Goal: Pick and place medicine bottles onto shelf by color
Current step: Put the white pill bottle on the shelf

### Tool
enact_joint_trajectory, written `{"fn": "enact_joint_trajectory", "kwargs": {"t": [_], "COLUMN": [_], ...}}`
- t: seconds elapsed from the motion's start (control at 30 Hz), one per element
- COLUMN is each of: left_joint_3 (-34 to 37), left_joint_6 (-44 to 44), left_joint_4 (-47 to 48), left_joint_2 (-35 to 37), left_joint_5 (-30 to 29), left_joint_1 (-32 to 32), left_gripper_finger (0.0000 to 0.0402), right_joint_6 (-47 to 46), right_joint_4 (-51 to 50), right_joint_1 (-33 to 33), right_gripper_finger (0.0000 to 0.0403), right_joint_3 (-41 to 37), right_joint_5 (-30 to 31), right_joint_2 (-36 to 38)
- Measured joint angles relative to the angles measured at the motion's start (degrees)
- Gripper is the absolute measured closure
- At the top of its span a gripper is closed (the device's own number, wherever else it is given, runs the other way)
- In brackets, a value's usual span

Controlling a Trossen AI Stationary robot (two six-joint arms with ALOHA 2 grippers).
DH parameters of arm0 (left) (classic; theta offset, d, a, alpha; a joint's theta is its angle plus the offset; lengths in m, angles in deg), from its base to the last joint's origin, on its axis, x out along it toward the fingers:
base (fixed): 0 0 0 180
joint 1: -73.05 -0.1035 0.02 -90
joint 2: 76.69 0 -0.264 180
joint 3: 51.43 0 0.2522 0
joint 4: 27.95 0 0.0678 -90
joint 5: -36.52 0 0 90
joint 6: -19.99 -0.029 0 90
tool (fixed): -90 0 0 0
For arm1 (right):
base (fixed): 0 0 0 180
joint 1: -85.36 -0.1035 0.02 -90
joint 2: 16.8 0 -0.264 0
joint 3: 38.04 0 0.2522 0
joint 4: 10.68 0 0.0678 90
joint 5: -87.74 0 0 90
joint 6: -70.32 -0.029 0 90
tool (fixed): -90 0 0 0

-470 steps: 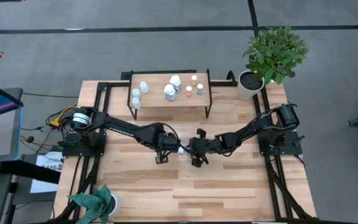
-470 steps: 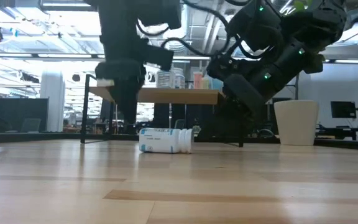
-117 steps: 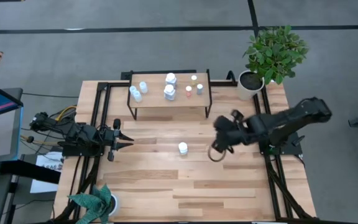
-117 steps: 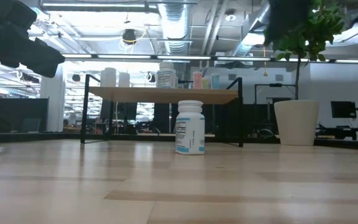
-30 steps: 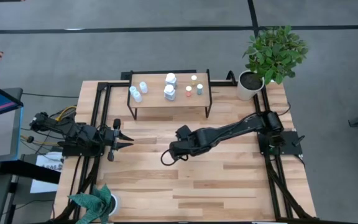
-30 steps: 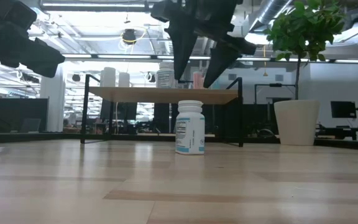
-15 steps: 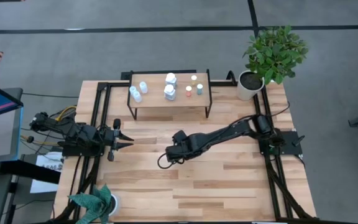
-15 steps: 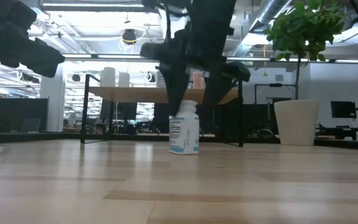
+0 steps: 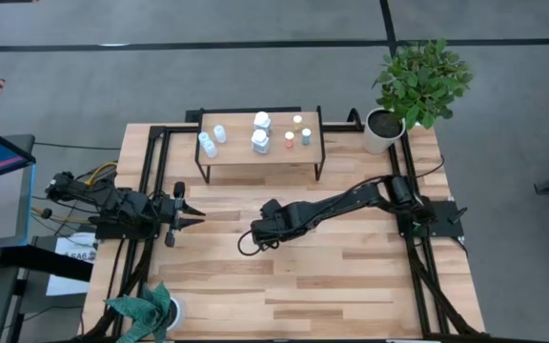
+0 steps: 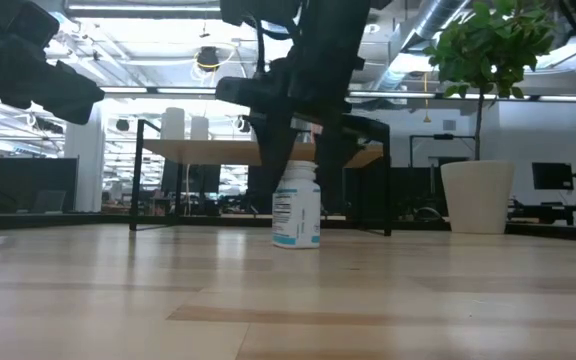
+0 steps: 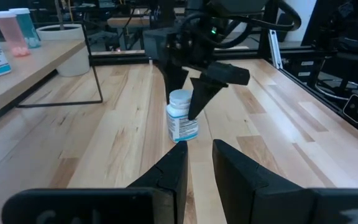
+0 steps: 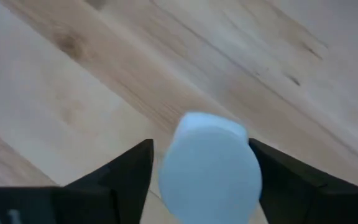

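Standing on a light plank table over grey floor: the shelf with small bottles, 2 potted plants at corners. Left gripper parked at the left edge, fingers slightly parted, empty. Right gripper spread wide astride 1 upright white bottle at table centre, before the shelf, not yet clamped.

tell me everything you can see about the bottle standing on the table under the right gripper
The bottle is a small white cylinder with a white cap and a white label with blue bands and fine print. It looks like plastic. It stands upright on the wooden tabletop, in front of the shelf and apart from the bottles up there. The right gripper is lowered over its cap, one finger on each side; whether the fingers touch it cannot be told. Nothing else is near it.
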Motion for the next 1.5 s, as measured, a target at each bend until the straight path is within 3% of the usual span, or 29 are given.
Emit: {"fn": "enact_joint_trajectory", "kwargs": {"t": [0.3, 0.6, 0.8, 0.93, 1.1, 1.3, 1.5], "left_joint_3": [0.0, 0.0, 0.0, 0.0, 0.0, 0.0, 0.0], "left_joint_6": [-0.01, -0.02, 0.0, -0.02, 0.0, 0.0, 0.0], "left_joint_4": [0.0, 0.02, 0.02, 0.0, 0.0, 0.02, 0.0], "left_joint_2": [0.0, 0.0, 0.0, 0.0, 0.0, 0.0, 0.0], "left_joint_5": [0.0, 0.0, 0.0, 0.0, 0.0, 0.0, 0.0], "left_joint_1": [-0.02, -0.02, -0.01, -0.02, -0.02, -0.01, -0.02], "left_gripper_finger": [0.0338, 0.0338, 0.0338, 0.0338, 0.0338, 0.0338, 0.0338], "right_joint_6": [8.13, 18.18, 30.41, 37.11, 52.4, 55.93, 61.1], "right_joint_4": [-0.13, -8.06, -10.19, -10.66, -10.83, -11.08, -10.96], "right_joint_1": [0.15, 2.61, 7.48, 11.41, 16.36, 21.6, 24.52], "right_gripper_finger": [0.0241, 0.0242, 0.0218, 0.0223, 0.0233, 0.0216, 0.0223], "right_joint_3": [3.57, 15.82, 27.26, 32.78, 34.3, 34.27, 34.29], "right_joint_5": [-2.14, -3.31, -4.65, -6.47, -9.37, -9.91, -12.51], "right_joint_2": [0.74, 0.74, 0.74, 0.79, 0.79, 0.01, 0.11]}}
